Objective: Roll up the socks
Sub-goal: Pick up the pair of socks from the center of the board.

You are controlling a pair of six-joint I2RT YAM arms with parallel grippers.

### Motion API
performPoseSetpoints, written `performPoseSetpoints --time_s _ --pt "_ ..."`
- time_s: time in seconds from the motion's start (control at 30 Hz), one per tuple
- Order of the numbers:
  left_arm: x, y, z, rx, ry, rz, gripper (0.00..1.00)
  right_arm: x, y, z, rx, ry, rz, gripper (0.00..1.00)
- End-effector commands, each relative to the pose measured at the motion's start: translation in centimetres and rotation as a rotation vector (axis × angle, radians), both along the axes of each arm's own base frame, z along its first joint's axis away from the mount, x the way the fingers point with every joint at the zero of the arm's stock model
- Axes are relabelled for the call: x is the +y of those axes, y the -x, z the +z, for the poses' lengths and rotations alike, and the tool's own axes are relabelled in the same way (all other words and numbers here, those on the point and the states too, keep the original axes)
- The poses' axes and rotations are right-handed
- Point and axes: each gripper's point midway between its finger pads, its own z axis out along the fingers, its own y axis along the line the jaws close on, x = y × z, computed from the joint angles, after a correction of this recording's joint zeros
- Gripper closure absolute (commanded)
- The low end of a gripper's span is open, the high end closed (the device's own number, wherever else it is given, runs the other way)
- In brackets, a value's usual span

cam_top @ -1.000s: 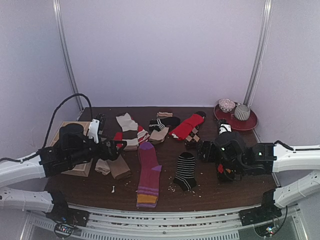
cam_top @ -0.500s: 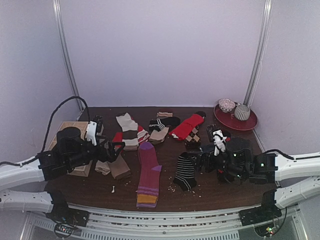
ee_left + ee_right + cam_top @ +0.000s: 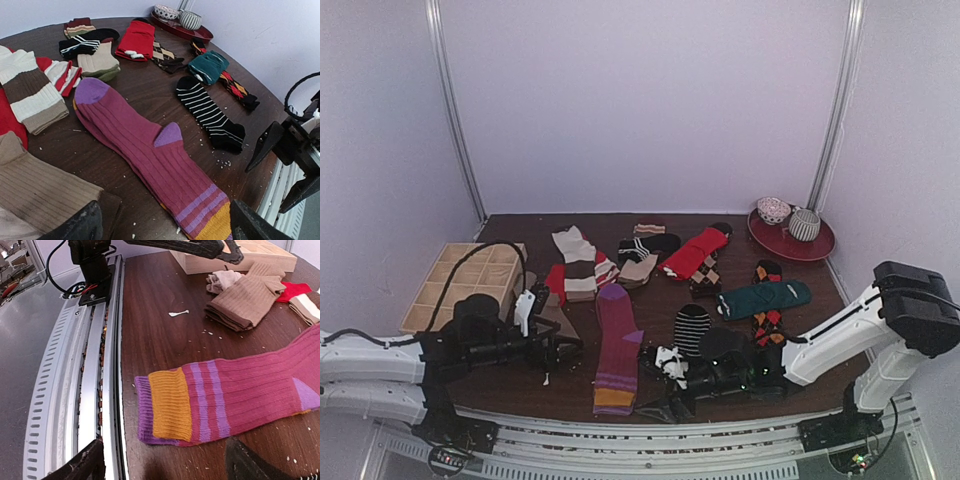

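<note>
I see a dark brown desk (image 3: 655, 300). Toward 6 o'clock is a magenta sock (image 3: 617, 345) with purple toe and heel, lilac stripes and an orange band. At its 3 o'clock is a black sock with thin white stripes (image 3: 692, 328). Farther toward 3 o'clock is a dark teal sock (image 3: 765, 298). Near 12 o'clock are a red sock (image 3: 695, 252) and an argyle sock (image 3: 706, 276) with tan and dark diamonds. Toward 10 o'clock is a cream-and-brown banded sock (image 3: 577, 262).

High rear overview; low wrist views apparently share magenta sock (image 3: 145, 150).

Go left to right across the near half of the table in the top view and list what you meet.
tray → magenta sock → striped sock → teal sock
</note>
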Motion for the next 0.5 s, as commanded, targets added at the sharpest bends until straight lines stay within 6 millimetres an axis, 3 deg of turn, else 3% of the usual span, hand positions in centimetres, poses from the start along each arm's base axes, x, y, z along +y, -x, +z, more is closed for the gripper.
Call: performPoseSetpoints --time_s 0.0,0.23,0.47 --pt "-1.1 0.8 1.2 -0.031 0.081 -0.051 0.12 2.9 2.1 1.3 -0.093 -0.052 0.117 0.17" --pt "-0.7 0.9 0.8 -0.039 0.072 -0.041 0.13 4.9 2.2 -1.3 -0.185 0.040 0.105 0.20" --pt "-0.7 1.0 0.5 -0.031 0.077 -0.047 0.13 4.8 0.1 -2.6 -0.252 0.079 0.004 0.25"
